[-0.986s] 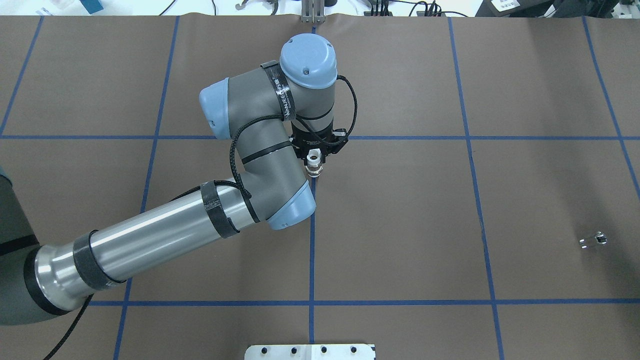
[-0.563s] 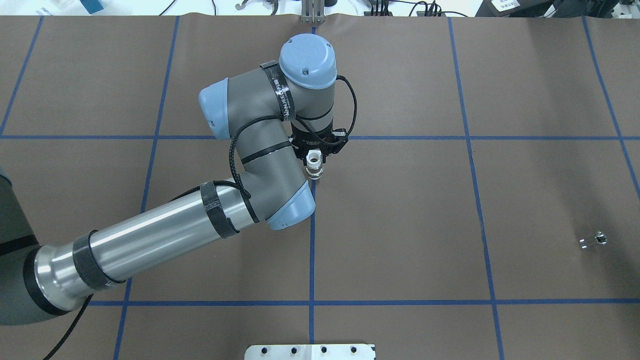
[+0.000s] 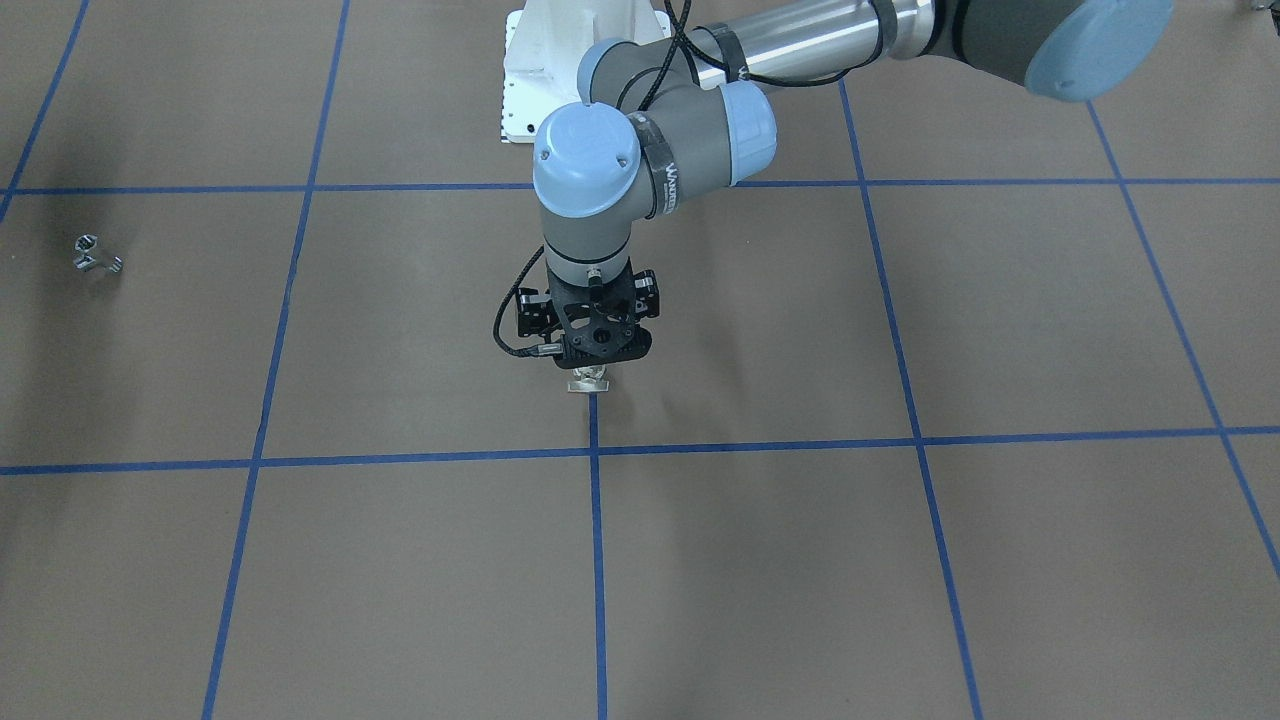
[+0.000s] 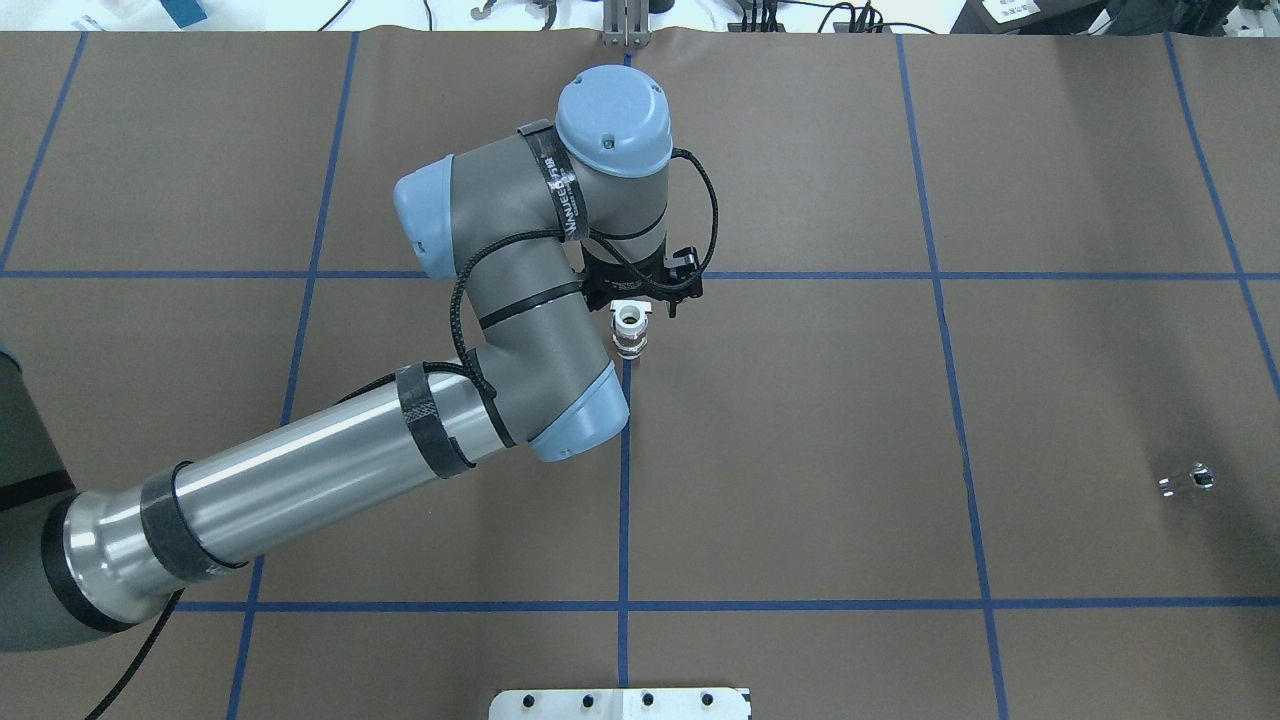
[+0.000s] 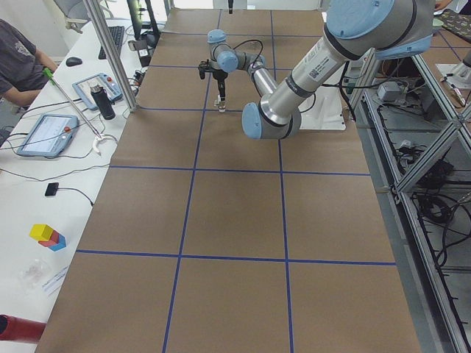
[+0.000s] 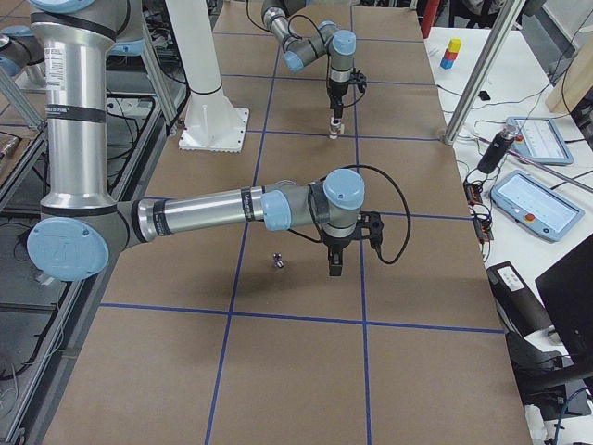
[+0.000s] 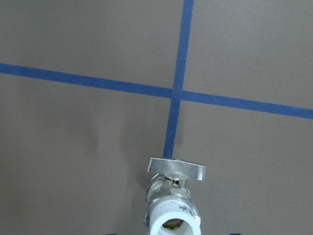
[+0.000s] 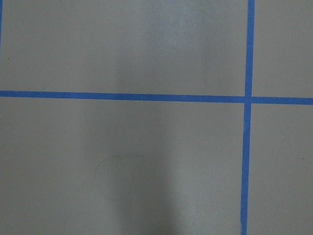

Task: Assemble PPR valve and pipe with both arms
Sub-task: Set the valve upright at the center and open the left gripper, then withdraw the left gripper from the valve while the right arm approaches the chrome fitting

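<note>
The PPR valve (image 4: 630, 328) stands upright on the brown table at the centre, white ring mouth up and flat tab handle (image 7: 176, 169) on the far side. It also shows in the front view (image 3: 588, 383) and the left wrist view (image 7: 173, 218). My left gripper (image 4: 636, 298) hangs straight over it with jaws apart, not touching the ring. The chrome pipe (image 4: 1187, 481) lies alone at the far right, also in the front view (image 3: 95, 255). My right gripper (image 6: 334, 262) shows clearly only in the right side view, beside the pipe (image 6: 278, 261). I cannot tell if it is open.
The white bolted pedestal (image 3: 540, 90) stands at the robot's side of the table. Blue tape lines cross the brown mat. An operators' desk with tablets (image 5: 48, 132) and a seated person (image 5: 18, 59) runs along the far edge.
My left gripper has risen a little, turned slightly and drawn back off the valve, so the valve's tab now shows in the overhead view. The valve and pipe stay in place.
</note>
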`<state>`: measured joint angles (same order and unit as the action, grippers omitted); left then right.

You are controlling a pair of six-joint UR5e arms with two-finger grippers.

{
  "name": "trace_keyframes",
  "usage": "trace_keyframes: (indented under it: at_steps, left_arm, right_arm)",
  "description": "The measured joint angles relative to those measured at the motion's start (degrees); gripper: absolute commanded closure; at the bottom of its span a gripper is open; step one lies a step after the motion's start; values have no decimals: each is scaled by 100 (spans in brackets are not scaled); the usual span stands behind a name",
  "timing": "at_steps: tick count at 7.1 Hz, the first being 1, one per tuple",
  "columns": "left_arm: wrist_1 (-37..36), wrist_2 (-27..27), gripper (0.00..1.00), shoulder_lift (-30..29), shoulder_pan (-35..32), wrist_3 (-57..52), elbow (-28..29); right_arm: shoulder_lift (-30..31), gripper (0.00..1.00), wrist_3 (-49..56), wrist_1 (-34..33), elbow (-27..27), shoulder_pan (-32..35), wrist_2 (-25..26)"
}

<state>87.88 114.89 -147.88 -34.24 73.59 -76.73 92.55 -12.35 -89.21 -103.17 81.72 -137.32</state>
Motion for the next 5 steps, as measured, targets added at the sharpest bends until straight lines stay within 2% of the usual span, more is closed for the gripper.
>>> trace_keyframes:
  at_steps: [1, 3, 4, 5]
  left_arm:
    - [-70, 11, 1, 290, -18, 23, -520]
    - [-138, 36, 1, 1763, -56, -88, -2278]
    - [-145, 25, 1, 2499, -109, -360, -2984]
    - [-135, -21, 1, 3004, -179, -609, -3420]
  right_arm:
    - [-2, 0, -7, 1, -13, -21, -7]
    - [-39, 0, -28, 136, 7, -280, -7]
    - [-6, 0, -150, 434, 2, -443, -16]
    - [144, 0, -452, 877, -52, -673, -1]
